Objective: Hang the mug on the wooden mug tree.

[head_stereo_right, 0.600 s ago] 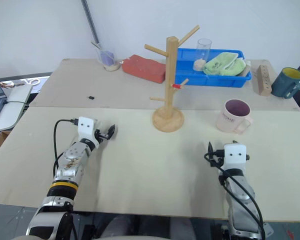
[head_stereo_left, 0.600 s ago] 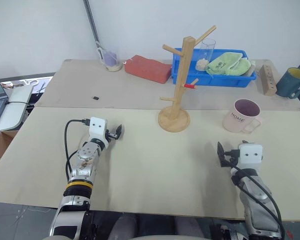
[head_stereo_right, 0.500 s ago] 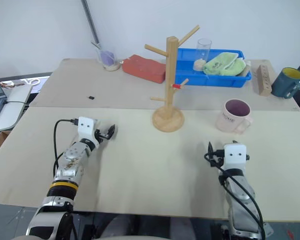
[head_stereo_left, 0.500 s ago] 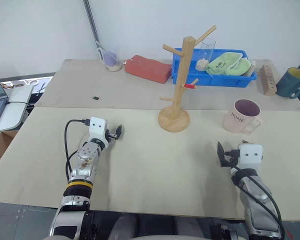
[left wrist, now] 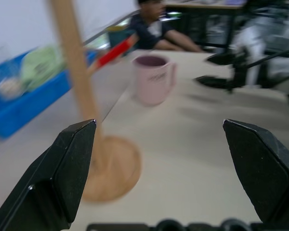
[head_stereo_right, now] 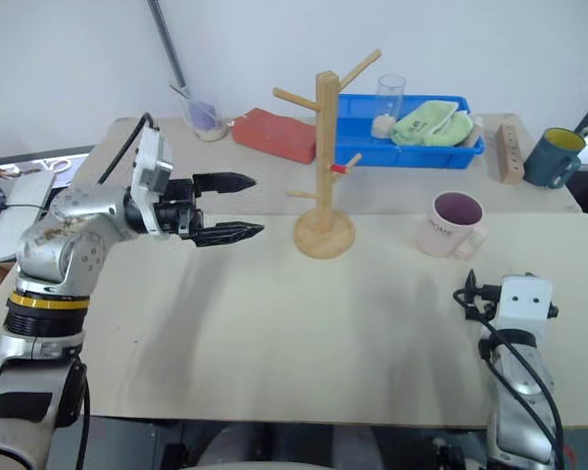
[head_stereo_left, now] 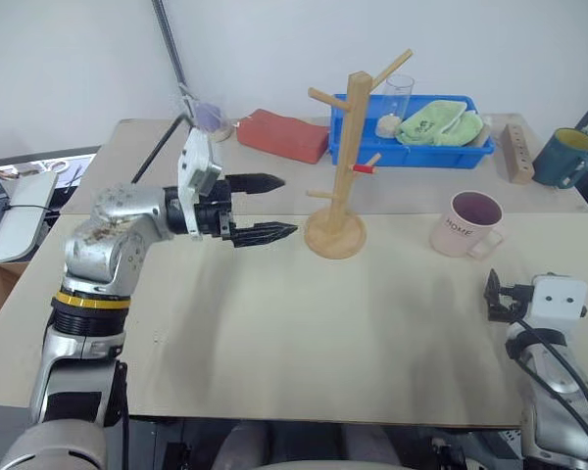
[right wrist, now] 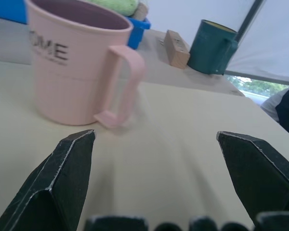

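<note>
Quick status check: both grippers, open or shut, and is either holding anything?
Left gripper: open, holding nothing, raised beside the wooden mug tree.
Right gripper: open, holding nothing, facing the mug.

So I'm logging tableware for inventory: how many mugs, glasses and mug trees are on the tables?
Mugs: 2, the pink mug and the teal mug
Glasses: 2, the clear glass in the blue bin and the clear glass at the back left
Mug trees: 1, the wooden mug tree
Total: 5
</note>
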